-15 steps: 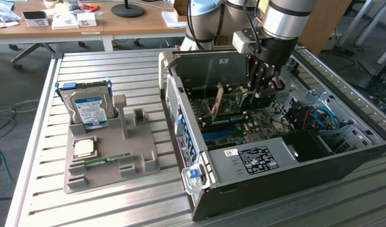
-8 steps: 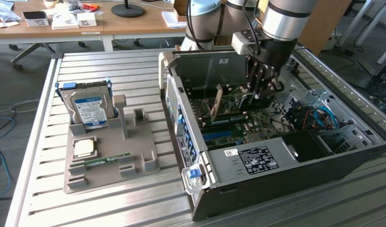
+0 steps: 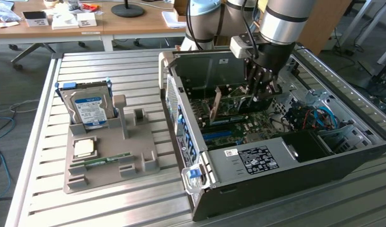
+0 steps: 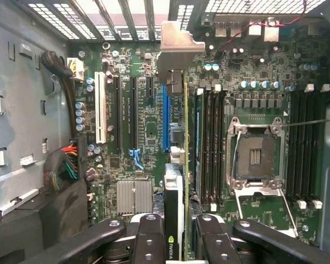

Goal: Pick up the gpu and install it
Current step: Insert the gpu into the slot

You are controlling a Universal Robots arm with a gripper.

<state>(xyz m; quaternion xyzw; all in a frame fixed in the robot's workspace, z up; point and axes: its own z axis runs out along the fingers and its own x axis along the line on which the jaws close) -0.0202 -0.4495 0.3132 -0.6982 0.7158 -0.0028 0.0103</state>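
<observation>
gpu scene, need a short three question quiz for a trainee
1. True or false: the end effector grips the thin green-and-black gpu card with silver bracket inside the open black computer case.
2. Where is the silver hard drive with blue-white label? A: upright in the grey plastic fixture; B: inside the case; C: in the end effector.
3. Which narrow green part lies flat on the fixture?
Key: 1 true; 2 A; 3 the narrow green RAM stick.
</observation>
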